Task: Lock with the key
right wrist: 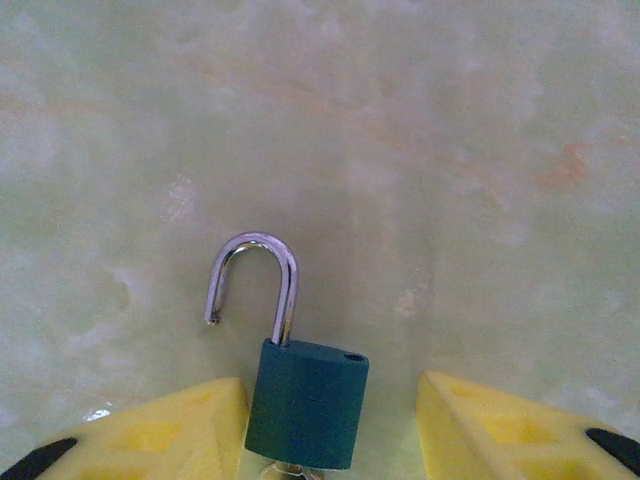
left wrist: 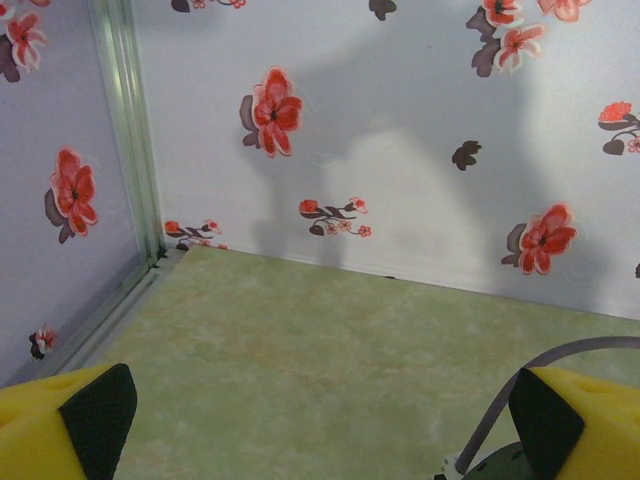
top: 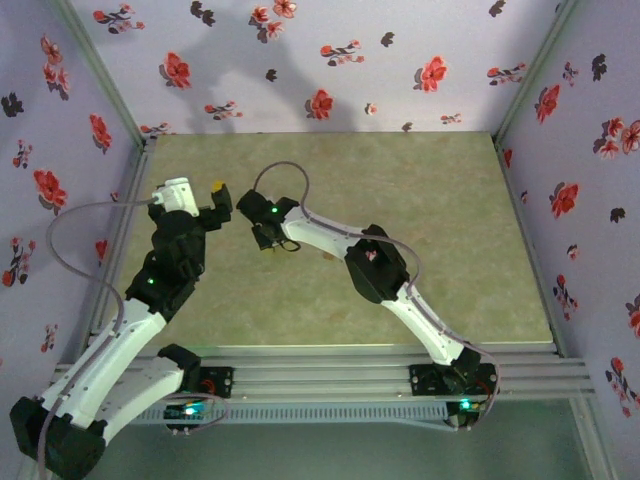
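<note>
Yellow fingers (right wrist: 160, 435) of my right gripper (top: 266, 240) frame the near edge of the right wrist view. Between them the teal padlock (right wrist: 307, 400) lies flat on the green tabletop (right wrist: 450, 150). My jaws stand partway apart around its body. One finger is at or just beside one flank, and the other is clearly apart from it, so I judge the lock bracketed but not gripped.

Its shackle (right wrist: 255, 280) is up and swung out, with the free end hanging clear of the body, so the locking itself is not yet done. A glint of metal (right wrist: 285, 470) shows at the bottom edge of the body. It may be the key, but too little shows to tell. What I think is left is to steady the body, press the shackle home and turn the key.

My right arm reaches forward and leftward, elbow bent, wrist dipped to the table left of centre. My left arm is folded upright just beside it. My left gripper (left wrist: 320, 420) is spread wide and holds nothing, and its black pads (left wrist: 95, 415) face the flowered back wall (left wrist: 400, 120).
</note>
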`<state>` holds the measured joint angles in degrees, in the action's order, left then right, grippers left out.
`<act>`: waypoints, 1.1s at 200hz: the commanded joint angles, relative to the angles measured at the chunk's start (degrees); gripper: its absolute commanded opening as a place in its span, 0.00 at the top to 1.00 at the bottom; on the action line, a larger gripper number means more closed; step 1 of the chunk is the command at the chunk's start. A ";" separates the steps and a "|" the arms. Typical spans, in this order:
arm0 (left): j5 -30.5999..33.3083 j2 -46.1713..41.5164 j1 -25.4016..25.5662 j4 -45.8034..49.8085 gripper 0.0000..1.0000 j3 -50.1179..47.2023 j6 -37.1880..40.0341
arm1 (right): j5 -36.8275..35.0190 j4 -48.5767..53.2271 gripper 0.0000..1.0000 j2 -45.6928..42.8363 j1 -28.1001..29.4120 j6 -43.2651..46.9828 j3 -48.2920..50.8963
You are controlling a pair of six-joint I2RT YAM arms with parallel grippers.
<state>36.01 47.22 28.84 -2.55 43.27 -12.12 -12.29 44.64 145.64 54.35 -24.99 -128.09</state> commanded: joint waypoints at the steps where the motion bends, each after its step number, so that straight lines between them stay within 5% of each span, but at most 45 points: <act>1: 1.35 -0.90 -0.61 -0.71 0.00 0.28 -1.24 | -1.57 0.97 0.52 2.77 1.04 1.26 -1.81; 220: 1.08 -0.99 -0.80 -0.38 0.00 0.33 -1.52 | -4.14 1.81 0.73 1.80 1.65 2.65 -0.44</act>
<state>36.01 47.22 28.58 -2.33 43.27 -12.97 -16.16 44.86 146.80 55.83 -23.46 -129.60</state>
